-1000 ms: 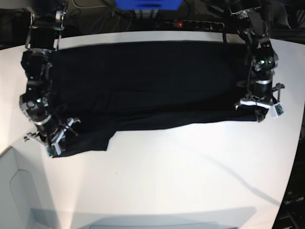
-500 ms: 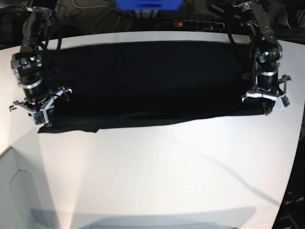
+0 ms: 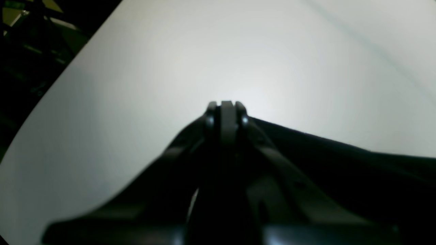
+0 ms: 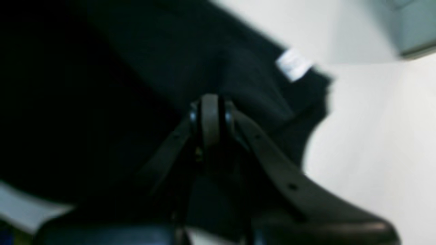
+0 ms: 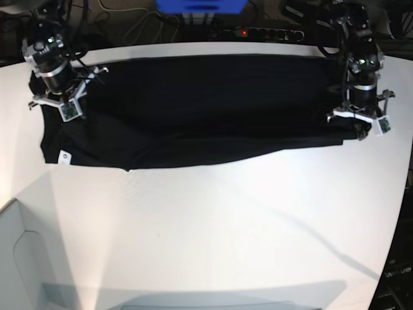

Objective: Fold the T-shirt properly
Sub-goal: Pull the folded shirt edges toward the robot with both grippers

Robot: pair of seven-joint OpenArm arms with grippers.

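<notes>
The T-shirt (image 5: 193, 110) lies spread as a wide black band across the far half of the white tabletop (image 5: 226, 232), its near edge running unevenly from a lower corner at the base view's left to a slightly higher corner at the right. A small white tag (image 5: 62, 155) shows on the cloth near that lower left corner. The right gripper (image 5: 57, 100) hangs over the shirt's far left end, and in its wrist view the fingers (image 4: 210, 115) are pressed together in front of black cloth; whether any fabric is pinched between them I cannot tell, since the picture is blurred. The same wrist view shows the white tag (image 4: 293, 64) near a cloth edge, with bare tabletop (image 4: 374, 136) beyond. The left gripper (image 5: 357, 123) sits at the shirt's right end, at the near corner. In its wrist view the fingers (image 3: 226, 117) are closed, and dark cloth (image 3: 340, 163) runs off from them toward the right over the pale tabletop (image 3: 238, 51), so they look clamped on the shirt's edge
</notes>
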